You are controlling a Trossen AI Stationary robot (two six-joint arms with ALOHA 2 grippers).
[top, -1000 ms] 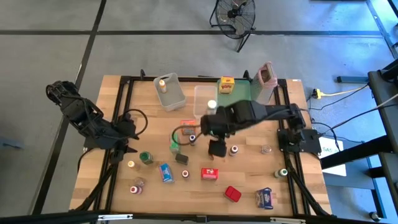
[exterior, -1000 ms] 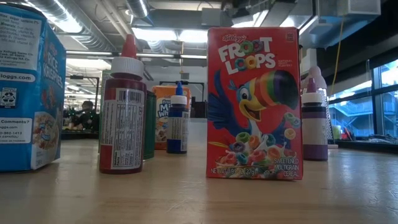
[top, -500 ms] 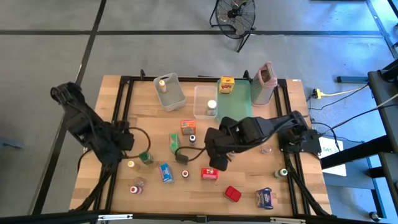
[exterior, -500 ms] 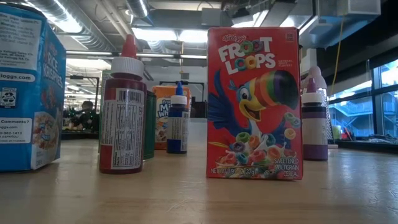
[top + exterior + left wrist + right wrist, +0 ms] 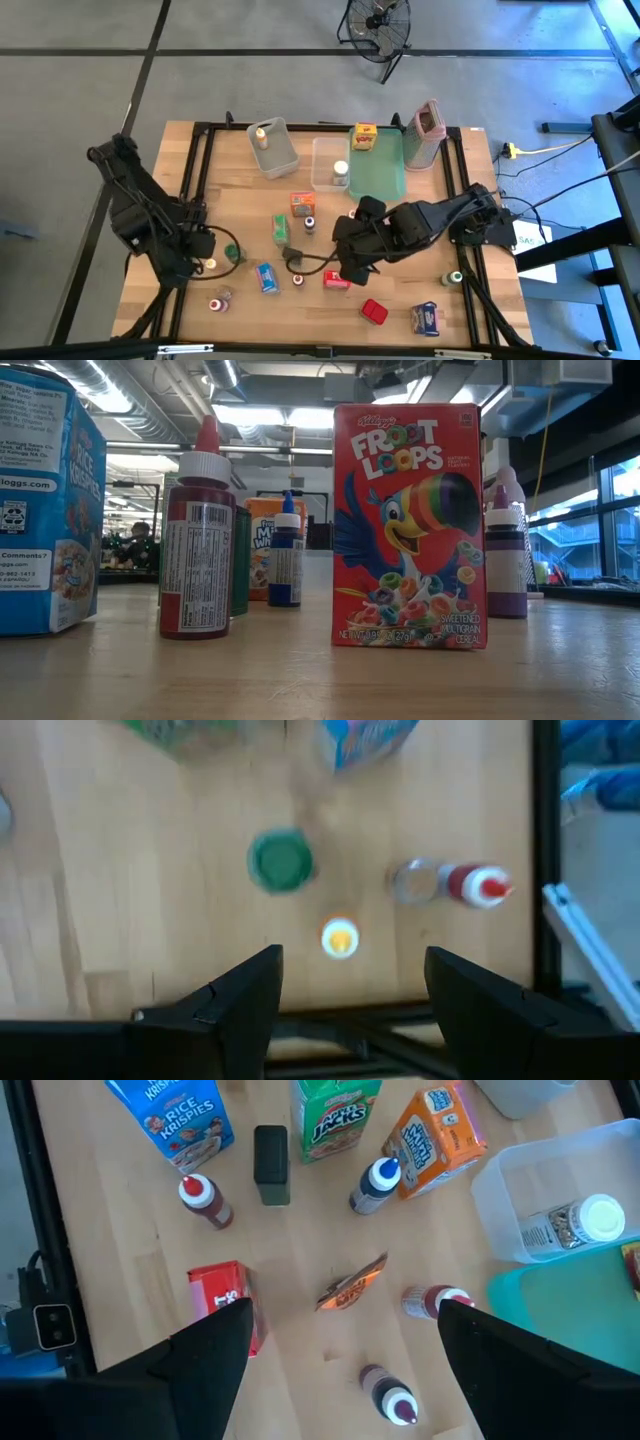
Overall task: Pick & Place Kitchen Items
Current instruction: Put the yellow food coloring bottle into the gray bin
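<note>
I have the right gripper [image 5: 345,268] hovering over the middle of the table, fingers spread and holding nothing, off to one side of the red Froot Loops box [image 5: 336,279], which I judge to be my next pick. The other kitchen items stand scattered around it, unsorted. My left gripper [image 5: 190,262] is coming down at the left edge, released too, near a yellow-capped bottle [image 5: 210,264] and a green-capped jar [image 5: 234,254].

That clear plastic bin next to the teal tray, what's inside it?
Inside the clear bin stands one small bottle with a white cap, upright. Nothing else shows in it, though the bin's far end is out of frame.
</note>
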